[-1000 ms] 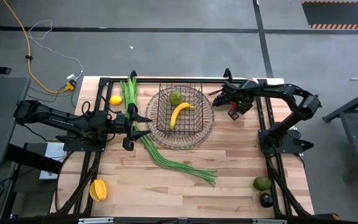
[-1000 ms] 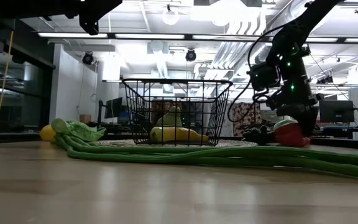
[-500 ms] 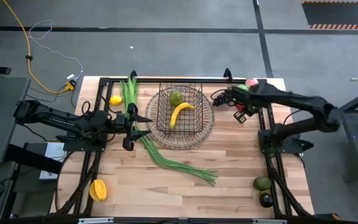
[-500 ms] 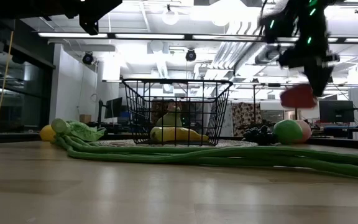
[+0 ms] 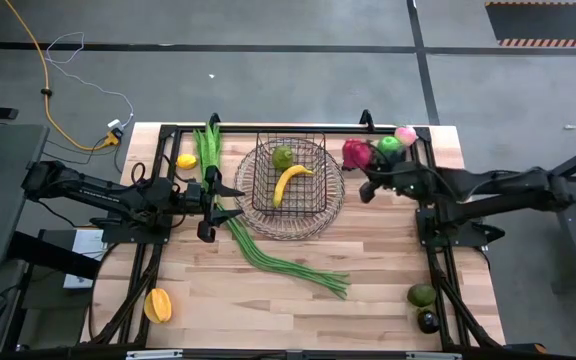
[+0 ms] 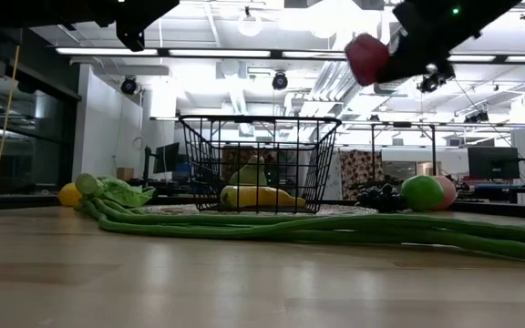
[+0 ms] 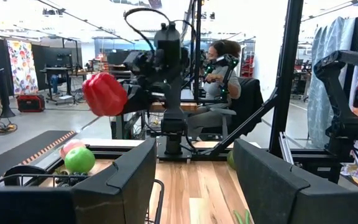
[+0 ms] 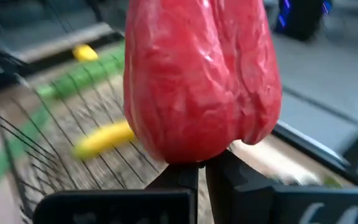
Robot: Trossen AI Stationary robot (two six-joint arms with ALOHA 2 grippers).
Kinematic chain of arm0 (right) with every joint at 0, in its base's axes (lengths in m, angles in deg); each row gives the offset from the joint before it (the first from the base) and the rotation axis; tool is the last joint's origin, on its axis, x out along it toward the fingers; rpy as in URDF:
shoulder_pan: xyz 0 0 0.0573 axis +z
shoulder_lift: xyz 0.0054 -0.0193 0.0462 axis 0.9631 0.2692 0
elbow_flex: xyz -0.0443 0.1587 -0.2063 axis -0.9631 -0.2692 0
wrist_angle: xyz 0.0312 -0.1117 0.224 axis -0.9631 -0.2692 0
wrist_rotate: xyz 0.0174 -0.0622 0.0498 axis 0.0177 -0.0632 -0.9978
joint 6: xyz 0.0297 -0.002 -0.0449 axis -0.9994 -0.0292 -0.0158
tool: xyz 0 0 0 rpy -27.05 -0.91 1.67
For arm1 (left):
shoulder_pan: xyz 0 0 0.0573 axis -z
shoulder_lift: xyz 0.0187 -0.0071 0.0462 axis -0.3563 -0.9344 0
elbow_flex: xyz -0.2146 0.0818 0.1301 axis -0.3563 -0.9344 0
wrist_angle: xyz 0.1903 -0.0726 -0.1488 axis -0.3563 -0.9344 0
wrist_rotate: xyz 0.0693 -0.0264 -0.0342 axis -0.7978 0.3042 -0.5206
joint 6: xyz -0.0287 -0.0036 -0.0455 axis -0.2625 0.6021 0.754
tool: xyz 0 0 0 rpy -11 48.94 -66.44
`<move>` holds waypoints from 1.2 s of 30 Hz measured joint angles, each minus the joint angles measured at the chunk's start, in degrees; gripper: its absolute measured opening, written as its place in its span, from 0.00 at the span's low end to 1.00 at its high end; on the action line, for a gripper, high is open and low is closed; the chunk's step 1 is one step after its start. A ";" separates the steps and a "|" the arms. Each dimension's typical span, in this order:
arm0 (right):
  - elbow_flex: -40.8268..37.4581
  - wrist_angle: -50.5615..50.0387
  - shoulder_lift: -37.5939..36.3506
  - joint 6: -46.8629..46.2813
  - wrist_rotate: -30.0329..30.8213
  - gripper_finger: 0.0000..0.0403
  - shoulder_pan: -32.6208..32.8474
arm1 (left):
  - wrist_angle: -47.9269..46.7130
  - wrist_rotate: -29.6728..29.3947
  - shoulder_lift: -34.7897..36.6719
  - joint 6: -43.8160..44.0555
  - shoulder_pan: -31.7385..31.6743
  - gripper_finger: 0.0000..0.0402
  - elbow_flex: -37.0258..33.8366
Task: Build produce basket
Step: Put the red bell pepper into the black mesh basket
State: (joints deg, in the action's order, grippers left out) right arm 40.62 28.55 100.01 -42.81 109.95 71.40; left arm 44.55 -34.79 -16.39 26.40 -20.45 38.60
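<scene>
The dark wire basket (image 5: 320, 200) (image 6: 258, 159) stands mid-table with a banana (image 5: 293, 182) and a green fruit (image 5: 284, 157) inside. My right gripper (image 5: 365, 172) (image 6: 388, 60) is high above the table by the basket's right rim, shut on a red pepper (image 5: 356, 152) (image 6: 367, 56) (image 7: 104, 93). My left gripper (image 5: 226, 200) (image 7: 194, 186) waits open left of the basket, over the long green beans (image 5: 268, 250). A green apple (image 5: 391, 143), a pink apple (image 5: 405, 134) and dark grapes (image 6: 381, 196) lie at the far right. My right gripper pinches the red pepper by its narrow end (image 8: 199, 158) between the two fingertips (image 8: 179, 177). The fingers come at it nearly level from the table's right. The pepper is lifted clear and sticks out beyond the fingertips toward the basket.
A lemon (image 5: 186, 161) sits at the far left, a yellow-orange fruit (image 5: 158, 304) near the left front corner, two avocados (image 5: 422, 294) (image 5: 427, 321) at the right front. Bare wood lies in front of the beans. A seated person (image 7: 219, 68) shows beyond the table.
My right gripper has lifted the red pepper off the table at the far right, risen high and swung toward the basket, tipping from pointing down to nearly level. The pepper now hangs clear by the basket's right rim. The apples and grapes stayed put.
</scene>
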 joint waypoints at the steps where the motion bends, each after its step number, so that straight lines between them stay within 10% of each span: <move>1: -1.90 5.20 0.33 1.61 -0.07 0.00 0.34 | -0.02 -0.01 0.00 0.00 -0.01 0.50 0.00; 9: -12.76 36.62 4.82 9.22 -2.72 0.00 1.77 | -0.36 -1.94 0.00 -0.03 0.01 0.50 0.00; 23: -13.44 42.06 7.73 7.38 -3.93 0.00 2.30 | -1.28 -4.35 0.02 -1.97 -0.02 0.50 0.00; 36: 23.93 -2.15 33.14 13.90 -12.60 0.00 -1.61 | -0.90 -4.32 0.02 -1.97 0.01 0.50 0.02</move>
State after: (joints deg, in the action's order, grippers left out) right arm 64.54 26.40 133.15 -28.91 97.36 69.78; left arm 43.66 -39.11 -16.36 24.44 -20.45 38.62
